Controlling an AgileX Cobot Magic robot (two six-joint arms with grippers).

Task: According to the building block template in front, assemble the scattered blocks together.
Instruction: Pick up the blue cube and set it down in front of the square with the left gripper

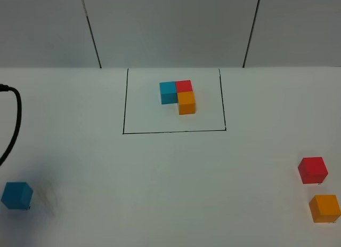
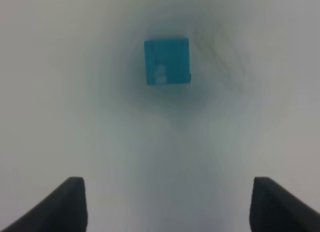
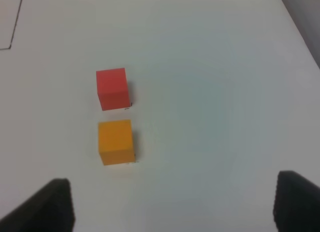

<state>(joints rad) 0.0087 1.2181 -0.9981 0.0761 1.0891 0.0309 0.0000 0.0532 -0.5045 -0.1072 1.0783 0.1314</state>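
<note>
near, 8 o'clock: blue cube (image 2: pixel 167 60), your left gripper (image 2: pixel 167 207) aimed at it, jaws wide, empty, likely staged for pickup.
near, 4 o'clock: orange cube (image 3: pixel 116 141), then red cube (image 3: pixel 112 87), just apart; your right gripper (image 3: pixel 172 204) likewise spread, empty. cubes: no long axis.
far, 12 o'clock: template (image 1: pixel 178 96) in black frame (image 1: pixel 126 103); blue-red bar runs 9 to 3, orange leg toward 6.

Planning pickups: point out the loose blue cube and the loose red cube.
loose cyan-blue matte cube (image 2: pixel 167 60), left wrist view, top face.
loose red matte cube (image 3: pixel 111 82), right wrist view, top face.
</note>
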